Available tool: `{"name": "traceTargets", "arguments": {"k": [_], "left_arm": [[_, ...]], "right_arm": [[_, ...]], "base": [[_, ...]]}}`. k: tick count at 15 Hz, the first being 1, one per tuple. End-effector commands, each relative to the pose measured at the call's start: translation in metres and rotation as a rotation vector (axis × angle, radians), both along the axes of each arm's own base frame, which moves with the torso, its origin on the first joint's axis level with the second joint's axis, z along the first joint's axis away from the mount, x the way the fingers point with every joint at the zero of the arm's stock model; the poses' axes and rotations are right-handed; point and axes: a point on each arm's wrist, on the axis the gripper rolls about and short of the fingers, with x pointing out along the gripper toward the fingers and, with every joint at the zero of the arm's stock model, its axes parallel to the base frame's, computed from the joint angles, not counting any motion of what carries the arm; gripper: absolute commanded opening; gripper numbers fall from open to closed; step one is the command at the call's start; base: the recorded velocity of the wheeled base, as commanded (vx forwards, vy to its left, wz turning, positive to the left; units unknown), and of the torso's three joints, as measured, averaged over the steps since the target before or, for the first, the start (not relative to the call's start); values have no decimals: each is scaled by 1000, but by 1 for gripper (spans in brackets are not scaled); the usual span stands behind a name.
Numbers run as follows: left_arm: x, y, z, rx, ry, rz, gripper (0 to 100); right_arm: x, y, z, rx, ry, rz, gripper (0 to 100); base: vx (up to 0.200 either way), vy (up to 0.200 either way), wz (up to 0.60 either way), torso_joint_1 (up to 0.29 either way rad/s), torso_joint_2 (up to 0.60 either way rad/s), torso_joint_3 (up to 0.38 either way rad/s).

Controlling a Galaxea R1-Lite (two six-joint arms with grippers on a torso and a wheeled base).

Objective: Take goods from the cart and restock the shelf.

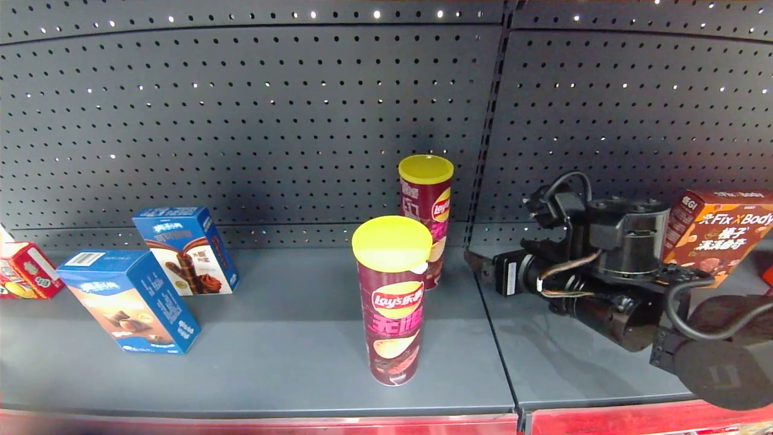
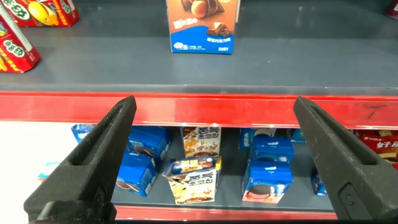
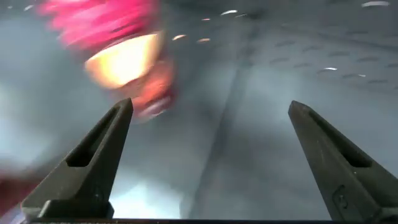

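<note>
Two maroon chip cans with yellow lids stand on the grey shelf (image 1: 272,338): the front can (image 1: 392,302) near the shelf's edge and the back can (image 1: 426,211) close to the pegboard. My right gripper (image 1: 480,263) lies low over the shelf just right of the cans, pointing at them. In the right wrist view it (image 3: 211,107) is open and holds nothing, with a blurred can (image 3: 121,59) ahead of one finger. My left gripper (image 2: 214,102) is open and holds nothing, facing the shelf's red front edge (image 2: 199,106).
Two blue biscuit boxes (image 1: 130,302) (image 1: 187,249) and a red pack (image 1: 27,269) stand on the left of the shelf. An orange box (image 1: 718,232) stands behind my right arm. The lower shelf holds several boxes (image 2: 193,180). A blue box (image 2: 202,25) sits above the red edge.
</note>
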Motion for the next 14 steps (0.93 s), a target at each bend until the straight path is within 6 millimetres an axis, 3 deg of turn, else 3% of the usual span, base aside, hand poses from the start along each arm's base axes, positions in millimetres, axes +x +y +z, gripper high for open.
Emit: {"name": "traceTargets", "arguments": {"k": [1,6,14], "left_arm": [[0,0,0,0,1,1,100],[0,0,0,0,1,1,100],[0,0,0,0,1,1,100]], "right_arm": [[31,5,-5,25,-14,-87,100],[58,30,-10,74,-33,-69,100],[44,35,-8,74,-29,-39,100]], "base": [[0,0,0,0,0,0],[0,0,0,0,0,0],[0,0,0,0,0,0]]}}
